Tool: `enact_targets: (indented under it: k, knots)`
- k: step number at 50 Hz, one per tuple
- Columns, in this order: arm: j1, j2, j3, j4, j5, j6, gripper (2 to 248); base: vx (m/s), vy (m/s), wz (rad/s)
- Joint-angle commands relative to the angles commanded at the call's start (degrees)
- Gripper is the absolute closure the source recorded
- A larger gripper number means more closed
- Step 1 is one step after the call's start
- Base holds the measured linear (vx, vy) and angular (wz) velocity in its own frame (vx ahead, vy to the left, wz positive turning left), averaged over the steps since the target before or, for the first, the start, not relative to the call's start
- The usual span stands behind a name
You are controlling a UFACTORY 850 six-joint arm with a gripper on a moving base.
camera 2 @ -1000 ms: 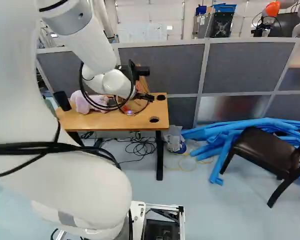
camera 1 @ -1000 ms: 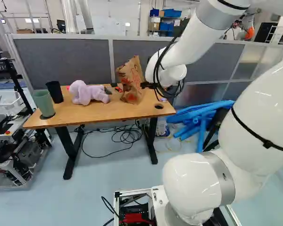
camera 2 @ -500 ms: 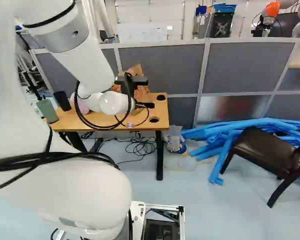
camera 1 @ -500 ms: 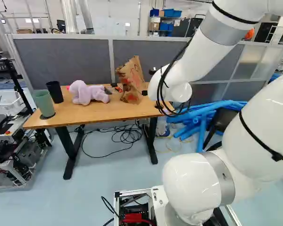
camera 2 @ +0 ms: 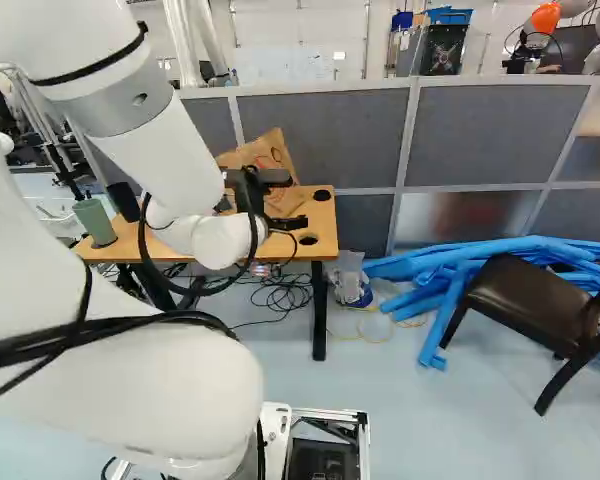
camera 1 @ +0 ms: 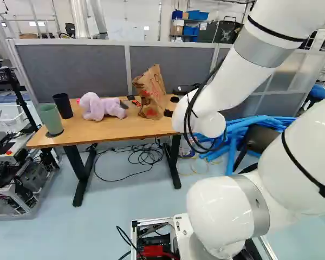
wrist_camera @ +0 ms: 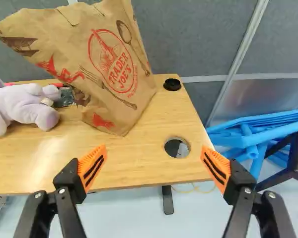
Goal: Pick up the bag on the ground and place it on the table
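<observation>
On the wooden table (wrist_camera: 39,171) stands the brown paper bag (wrist_camera: 109,64), upright but tilted, its red-printed side facing the wrist camera. The gripper (camera 2: 288,223) is in the air by the table's near edge; in the wrist view the gripper (wrist_camera: 154,153) has its two fingers spread wide, orange pads well apart, with nothing clamped between them. The bag lies ahead, touching neither finger.

A lilac plush toy (wrist_camera: 25,106) lies near the bag, with a small dark item (wrist_camera: 65,96) between them. A black grommet (wrist_camera: 172,84) sits in the tabletop beside the bag, and a round open hole (wrist_camera: 177,147) is nearer the gripper. At the table's other end, in the left base view, a green cup (camera 1: 51,119) and a black cup (camera 1: 63,105) stand close together.

Black cables (camera 1: 143,154) lie coiled on the floor beneath the table. At the right of the right base view, blue tubes (camera 2: 420,265) are heaped beside a dark chair (camera 2: 525,295).
</observation>
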Motion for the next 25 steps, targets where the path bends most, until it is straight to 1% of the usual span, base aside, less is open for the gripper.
enact_targets:
  k: [12,25]
  knots:
    - [-0.07,0.93,2.70,-0.41,3.49,-0.16,3,0.000,0.000,0.000]
    - [-0.12,1.66,4.81,-0.73,6.22,-0.29,3,0.000,0.000,0.000]
